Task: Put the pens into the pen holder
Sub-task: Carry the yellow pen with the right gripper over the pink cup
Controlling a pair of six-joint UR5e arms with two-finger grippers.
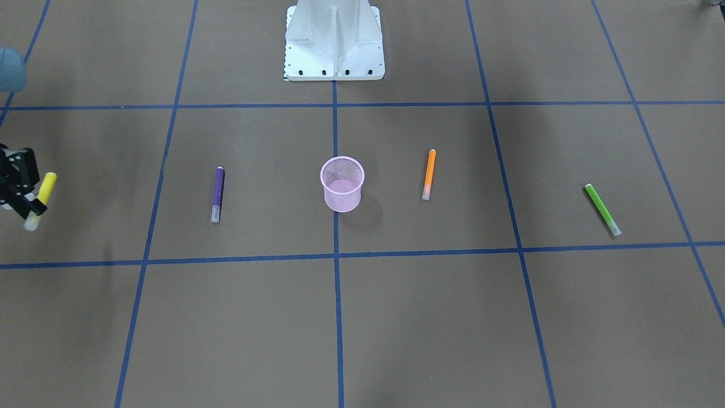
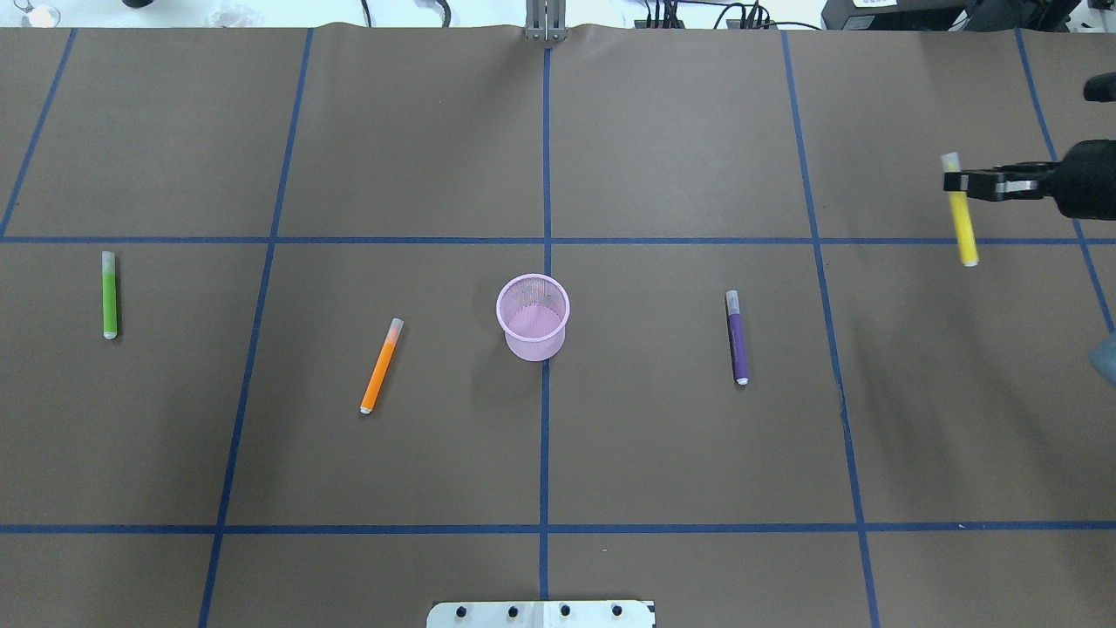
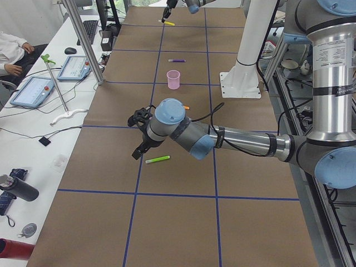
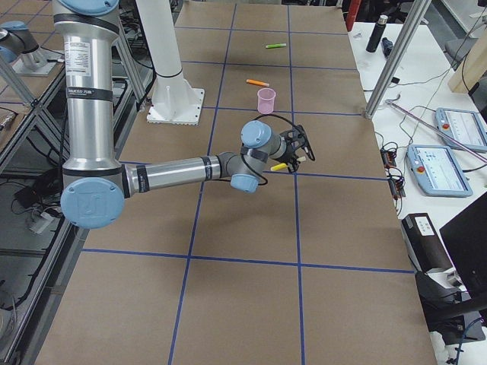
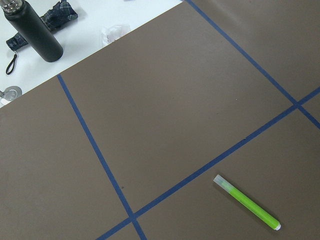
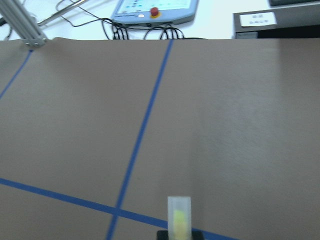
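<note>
Right tool [image 2: 957, 182]: clamped on yellow pen [image 2: 962, 222], lifted above tabletop [image 2: 663, 436].
Left tool [image 3: 138, 153]: near green pen [image 3: 157, 159]; grip, cannot tell.

Wire-mesh pen holder [image 1: 342, 197]; matt brown paper table [image 1: 453, 317].

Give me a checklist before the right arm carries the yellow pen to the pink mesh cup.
1. The slim yellow pen clamped in the right tool, near its pale cap: ok.
2. The small pink wire-mesh cup upright, mouth up: ok.
3. Room in the cup: ok, looks empty.
4. Way to the cup: ok, only the slim purple pen lies flat between.
5. The left tool open or shut: cannot tell; it hovers by the bright green pen, far from the cup.
</note>
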